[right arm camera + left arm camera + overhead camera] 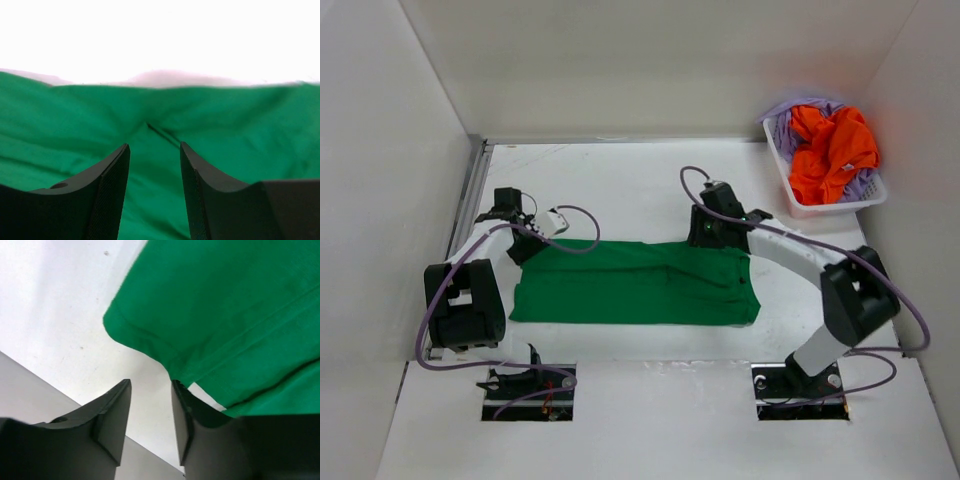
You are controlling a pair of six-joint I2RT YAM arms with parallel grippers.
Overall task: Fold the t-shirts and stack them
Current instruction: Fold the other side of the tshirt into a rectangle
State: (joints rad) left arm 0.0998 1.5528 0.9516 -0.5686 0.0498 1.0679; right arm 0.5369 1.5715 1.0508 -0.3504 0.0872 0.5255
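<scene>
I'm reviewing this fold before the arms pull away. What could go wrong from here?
The left gripper has one finger right at the edge of the green t-shirt, so lifting might snag it and spoil the fold. The right gripper hangs open low over creased cloth and might catch a wrinkle.

White-linked left arm [475, 243] and right arm [800, 252], black joint housings [465, 305], looping purple cables [918, 325], ridged black jaws

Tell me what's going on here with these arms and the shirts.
Two robot arms are folding a green t-shirt, which lies flat on the table as a wide band. The left arm and right arm sit over its far edge, jaws open and holding nothing. The orange t-shirt and the lavender t-shirt are bunched in the white basket at the far right, not yet folded.
</scene>
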